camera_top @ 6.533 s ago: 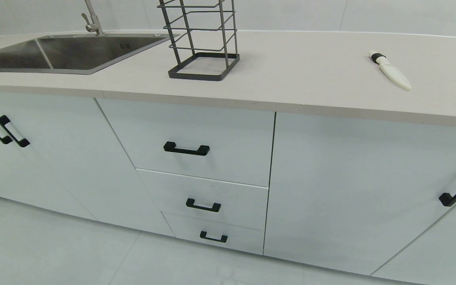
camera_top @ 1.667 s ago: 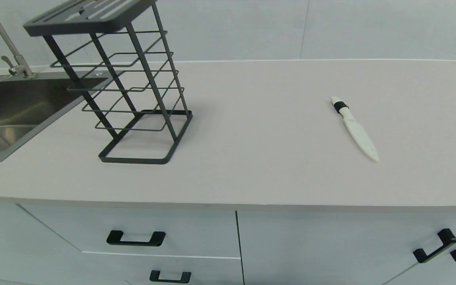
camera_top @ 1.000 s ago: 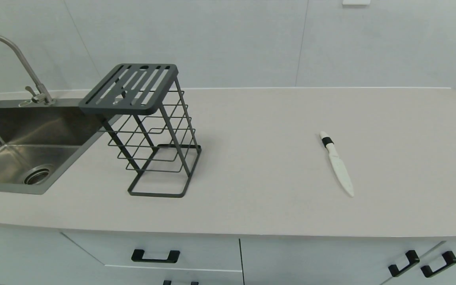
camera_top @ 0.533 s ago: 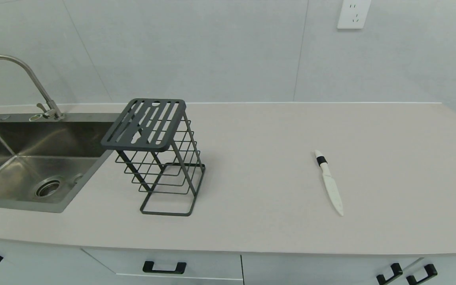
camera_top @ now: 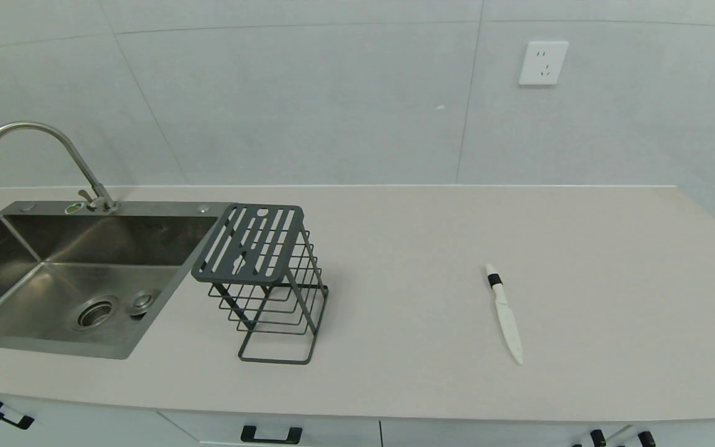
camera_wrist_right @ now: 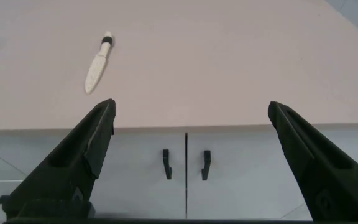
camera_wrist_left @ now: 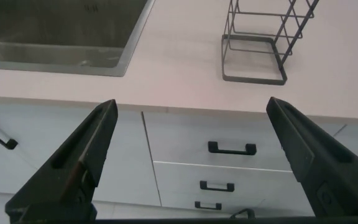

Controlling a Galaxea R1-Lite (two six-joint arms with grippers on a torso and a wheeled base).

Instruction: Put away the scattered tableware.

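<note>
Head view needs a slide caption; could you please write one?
White knife lies right of black wire rack on beige countertop.

Right of the dark grey wire rack with a slotted top plate (camera_top: 252,248), the pale beige worktop (camera_top: 407,279) lies open as far as the white knife with a black band (camera_top: 504,312), well apart. Just left of the rack are a recessed steel sink (camera_top: 35,242) and a curved steel tap (camera_top: 82,167).

Steel sink (camera_top: 35,248) sitting sunk into the left end of the countertop (camera_top: 407,261), gooseneck faucet (camera_top: 76,160) arching over its back rim. White wall socket (camera_top: 542,63) showing on tiled wall (camera_top: 308,99). Black drawer handle (camera_top: 270,434) peeking below the counter edge.
</note>
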